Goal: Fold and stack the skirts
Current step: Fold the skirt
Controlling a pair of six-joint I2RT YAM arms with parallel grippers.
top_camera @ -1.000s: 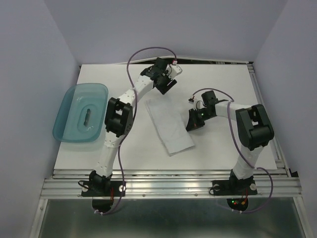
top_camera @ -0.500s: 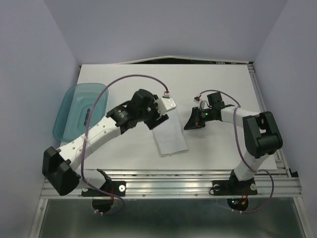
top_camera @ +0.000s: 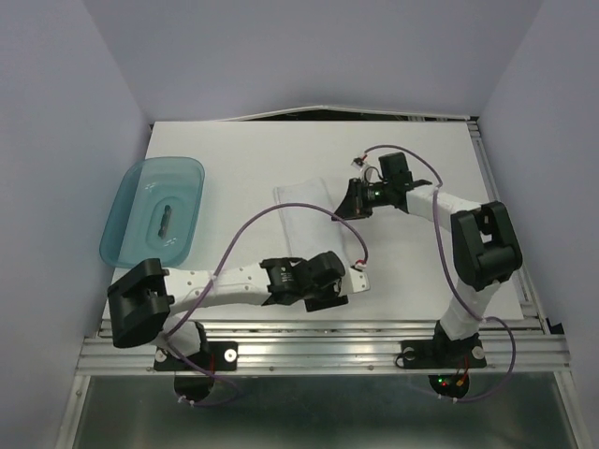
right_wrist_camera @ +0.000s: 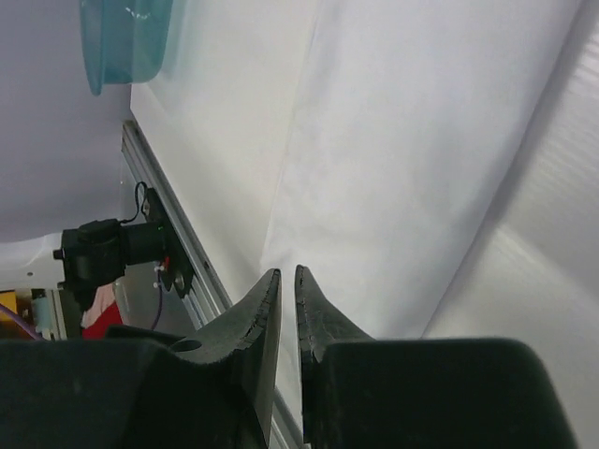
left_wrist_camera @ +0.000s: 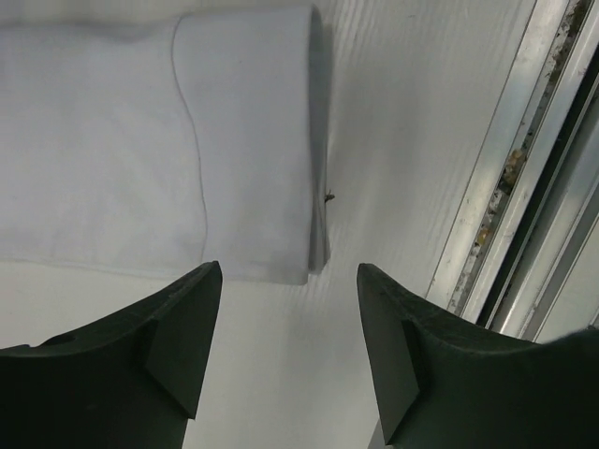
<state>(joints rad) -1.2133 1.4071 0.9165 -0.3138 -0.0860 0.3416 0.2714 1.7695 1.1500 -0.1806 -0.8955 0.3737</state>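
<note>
Looking from above, we see the left gripper [top_camera: 329,296] has swung down to the near edge of the skirt [top_camera: 314,224], which lies mid-table. Our left wrist shows its jaws spread and empty, ready for the next fold. Our right wrist shows the right gripper [right_wrist_camera: 285,278] pinched together over cloth, holding nothing.

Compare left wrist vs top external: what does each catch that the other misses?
Left wrist only: the skirt's doubled near edge, its seam line, and a small dark speck at that edge, framed by the open left gripper.
Top external only: the teal tray with a dark item inside, and the right gripper at the skirt's right edge.
Both: skirt, white table, metal rail along the near edge.
</note>
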